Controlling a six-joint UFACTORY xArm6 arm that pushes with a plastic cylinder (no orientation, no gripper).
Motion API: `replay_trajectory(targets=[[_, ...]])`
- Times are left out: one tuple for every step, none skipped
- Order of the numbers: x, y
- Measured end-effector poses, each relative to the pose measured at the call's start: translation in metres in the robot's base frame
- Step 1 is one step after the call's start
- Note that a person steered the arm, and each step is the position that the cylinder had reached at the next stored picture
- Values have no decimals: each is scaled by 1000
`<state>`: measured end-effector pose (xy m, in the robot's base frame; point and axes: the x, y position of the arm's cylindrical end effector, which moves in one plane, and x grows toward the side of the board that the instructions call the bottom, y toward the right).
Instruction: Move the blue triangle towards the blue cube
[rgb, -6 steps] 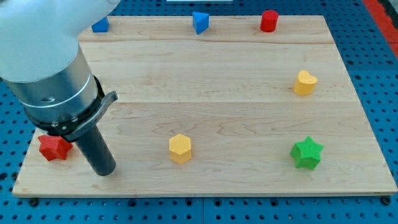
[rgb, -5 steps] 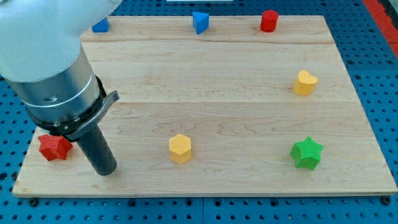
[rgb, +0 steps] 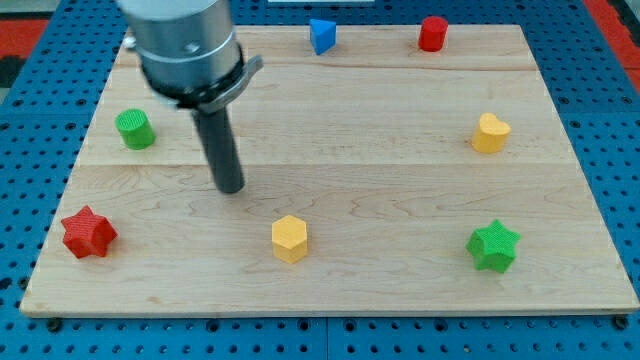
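our tip (rgb: 231, 187) touches nothing mid-board, well below the blue triangle (rgb: 320, 35) at the top edge; the blue cube is hidden, so the push remains.

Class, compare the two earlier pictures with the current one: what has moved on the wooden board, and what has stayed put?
My tip moved up and to the view's right, away from the red star block. That uncovers a green cylinder block and now hides the blue cube. The blue triangle block and the other blocks stayed in place.
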<state>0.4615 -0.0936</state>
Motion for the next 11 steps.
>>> replay_trajectory(targets=[[-24,14],[-26,14],[-69,22],[-109,52],[-144,103],[-179,148],[-207,162],[-216,118],[-222,147],[-234,142],[-251,103]])
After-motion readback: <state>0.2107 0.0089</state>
